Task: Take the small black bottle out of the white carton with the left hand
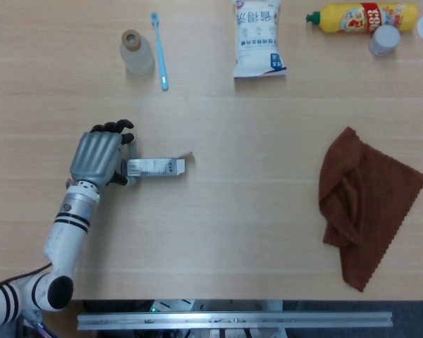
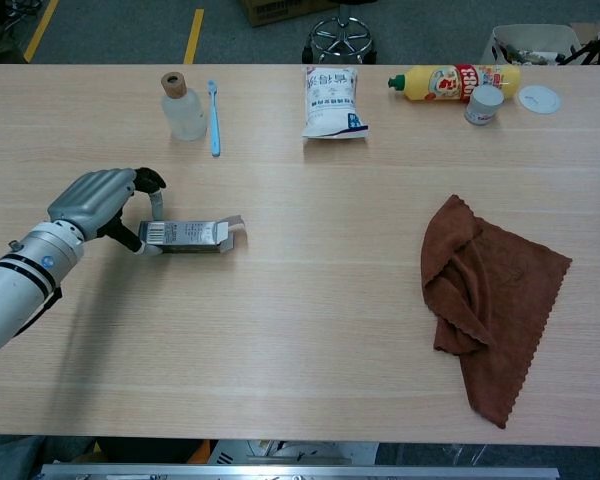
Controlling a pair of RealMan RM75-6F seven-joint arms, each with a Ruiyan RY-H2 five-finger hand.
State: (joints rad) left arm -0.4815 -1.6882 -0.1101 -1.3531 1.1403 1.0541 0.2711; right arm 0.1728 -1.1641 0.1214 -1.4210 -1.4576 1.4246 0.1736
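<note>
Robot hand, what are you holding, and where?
The left hand holds the white carton by its closed left end, pinched between thumb and one fingertip.
</note>
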